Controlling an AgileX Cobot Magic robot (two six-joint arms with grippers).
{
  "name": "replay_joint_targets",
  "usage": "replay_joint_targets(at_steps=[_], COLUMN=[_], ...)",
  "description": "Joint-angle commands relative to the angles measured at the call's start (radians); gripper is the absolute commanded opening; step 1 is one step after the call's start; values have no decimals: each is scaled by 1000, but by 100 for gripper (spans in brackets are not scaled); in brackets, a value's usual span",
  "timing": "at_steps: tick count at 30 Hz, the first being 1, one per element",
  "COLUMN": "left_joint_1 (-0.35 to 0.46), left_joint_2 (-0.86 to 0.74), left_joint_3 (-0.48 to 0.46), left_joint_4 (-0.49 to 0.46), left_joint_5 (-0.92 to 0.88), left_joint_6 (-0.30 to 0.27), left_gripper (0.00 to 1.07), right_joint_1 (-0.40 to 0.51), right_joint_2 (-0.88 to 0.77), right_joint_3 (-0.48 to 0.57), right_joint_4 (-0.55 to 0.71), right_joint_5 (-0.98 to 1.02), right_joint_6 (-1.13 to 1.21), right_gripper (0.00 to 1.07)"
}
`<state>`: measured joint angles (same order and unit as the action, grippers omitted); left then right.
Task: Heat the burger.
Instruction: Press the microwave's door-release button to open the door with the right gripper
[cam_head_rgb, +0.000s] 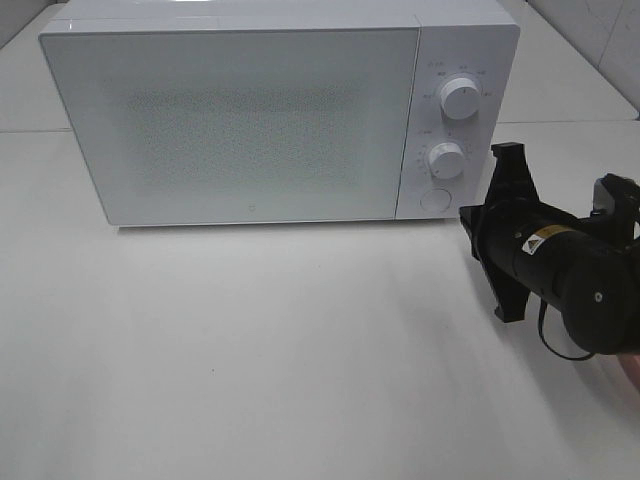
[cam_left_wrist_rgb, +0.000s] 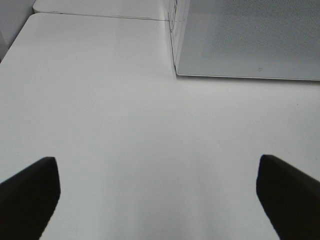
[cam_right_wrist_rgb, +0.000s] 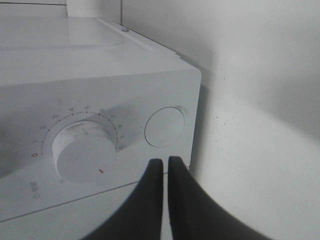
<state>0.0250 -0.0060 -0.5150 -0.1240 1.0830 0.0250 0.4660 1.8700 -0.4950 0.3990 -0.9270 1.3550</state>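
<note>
No burger shows in any view. The white microwave (cam_head_rgb: 240, 120) stands at the back of the table with its door closed. My right gripper (cam_right_wrist_rgb: 165, 162) is shut with nothing in it. Its tips sit just in front of the control panel, below the round button (cam_right_wrist_rgb: 164, 126) and beside the lower knob (cam_right_wrist_rgb: 82, 150). In the exterior high view the right arm (cam_head_rgb: 560, 270) reaches in from the right toward that button (cam_head_rgb: 434, 198). My left gripper (cam_left_wrist_rgb: 156, 160) is open and holds nothing. It hangs over bare white table in front of the microwave's left corner (cam_left_wrist_rgb: 175, 70).
The microwave panel carries an upper knob (cam_head_rgb: 459, 97) and a lower knob (cam_head_rgb: 446, 160). White tabletop (cam_head_rgb: 250, 350) spreads in front of the microwave. A tiled wall corner (cam_head_rgb: 600, 30) shows at the back right.
</note>
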Motion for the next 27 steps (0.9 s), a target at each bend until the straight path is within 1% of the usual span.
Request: replay_joint_targets(at_steps=[1,7,11,27], left_joint_1=[0,0,0,0], left_joint_2=[-11,-11,-11,-11], left_joint_3=[1,1,1,1], left_joint_4=[-6,-6,-6,-6], left_joint_5=[-17,-17,-17,-17], left_joint_6=[0,0,0,0], left_gripper=[100,100,100,100], right_joint_1=[-29,-54,-74,-81], right_joint_2=[20,47,90,208], right_joint_3=[-49,-86,-131,-248], right_joint_4=[-41,-53,-91,-93], right_joint_5=[28,32,56,74], right_joint_6=[10,8,20,32], right_gripper=[0,0,0,1])
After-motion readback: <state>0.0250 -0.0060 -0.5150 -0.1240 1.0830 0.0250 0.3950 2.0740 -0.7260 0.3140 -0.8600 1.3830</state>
